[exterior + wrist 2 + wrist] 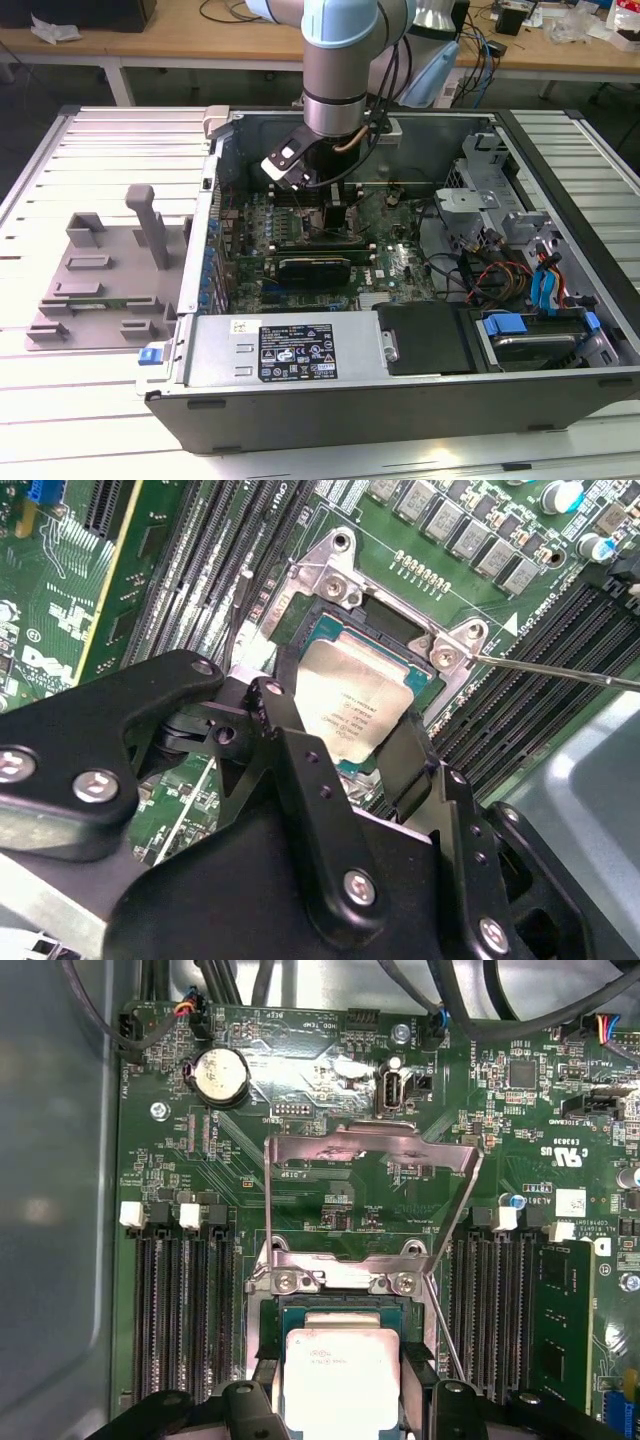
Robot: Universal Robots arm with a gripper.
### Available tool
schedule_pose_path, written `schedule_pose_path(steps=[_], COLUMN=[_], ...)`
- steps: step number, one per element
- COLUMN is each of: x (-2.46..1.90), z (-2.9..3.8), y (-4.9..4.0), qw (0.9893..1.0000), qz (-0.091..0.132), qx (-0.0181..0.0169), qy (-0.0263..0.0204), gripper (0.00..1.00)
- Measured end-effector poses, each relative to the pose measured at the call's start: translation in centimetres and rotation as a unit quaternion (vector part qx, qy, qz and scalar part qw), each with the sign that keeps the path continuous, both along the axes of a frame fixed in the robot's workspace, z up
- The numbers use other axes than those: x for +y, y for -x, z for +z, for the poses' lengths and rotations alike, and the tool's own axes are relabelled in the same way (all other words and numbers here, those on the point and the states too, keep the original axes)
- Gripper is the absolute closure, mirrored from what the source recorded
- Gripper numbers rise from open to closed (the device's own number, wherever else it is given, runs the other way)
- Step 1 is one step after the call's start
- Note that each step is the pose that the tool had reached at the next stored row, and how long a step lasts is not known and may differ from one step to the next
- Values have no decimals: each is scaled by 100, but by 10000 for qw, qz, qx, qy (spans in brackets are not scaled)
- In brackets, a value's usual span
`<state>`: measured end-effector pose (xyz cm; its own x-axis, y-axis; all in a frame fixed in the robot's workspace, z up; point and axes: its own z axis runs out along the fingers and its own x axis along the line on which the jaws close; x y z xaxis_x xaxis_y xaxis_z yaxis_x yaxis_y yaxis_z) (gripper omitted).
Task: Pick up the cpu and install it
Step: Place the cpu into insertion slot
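The cpu, a flat square chip with a shiny silver top, lies level within the socket frame on the green motherboard. My gripper is down over it, one black finger against each of two opposite edges, shut on the chip. The socket's metal load plate stands swung open beyond the cpu, and its thin lever sticks out to one side. In the exterior view the gripper reaches down into the open computer case.
Black memory slots flank the socket. A grey plastic tray with upright posts sits at the exterior view's left of the case. Inside the case are a power supply, cables and a drive cage.
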<state>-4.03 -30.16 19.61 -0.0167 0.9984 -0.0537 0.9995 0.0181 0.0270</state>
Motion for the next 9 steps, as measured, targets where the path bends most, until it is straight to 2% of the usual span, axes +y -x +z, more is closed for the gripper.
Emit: schedule_pose_path(steps=[9], x=[-24], z=[10], y=[1], qw=[10000], qz=[0], qx=[2], qy=[-18], gripper=[45])
